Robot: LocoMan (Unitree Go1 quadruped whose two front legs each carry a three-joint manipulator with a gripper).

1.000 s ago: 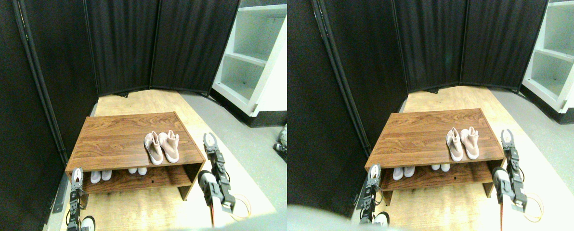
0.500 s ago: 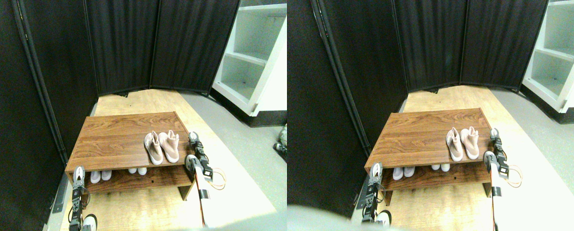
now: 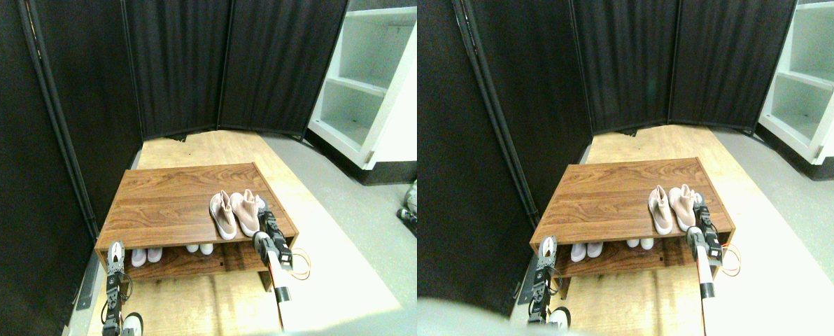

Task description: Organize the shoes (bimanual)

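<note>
Stereo pair view – bench: we see a low two-tier wooden shoe bench point(image 3: 172, 199) standing on a pale wood floor panel point(image 3: 200, 150), with black folding screens point(image 3: 179, 63) behind and to the left of it.
Top tier: a pale pinkish-white pair of sneakers point(image 3: 235, 213) sits on the right part of the bench top, the two shoes side by side and touching, toes toward us.
Lower tier: two more pairs show only as white toe caps – one pair on the left point(image 3: 146, 256), another near the middle point(image 3: 199, 248); we cannot tell their colours from here.
Right gripper point(image 3: 261, 208): it is up at the right side of the pinkish-white pair, its tip against or just beside the right shoe; we cannot tell whether its jaws are apart or together, or whether it has any grip on the shoe.
Right arm: the dark limb rises from the bottom edge, crossing in front of the bench's right end, with an orange cable loop point(image 3: 300, 262) beside it.
Left gripper point(image 3: 115, 250): it stands at the bench's front left corner, clear of the shoes; we cannot make out how its jaws stand.
Background: a white shelving unit point(image 3: 368, 84) stands at the upper right, on a grey floor point(image 3: 361, 210).
</note>
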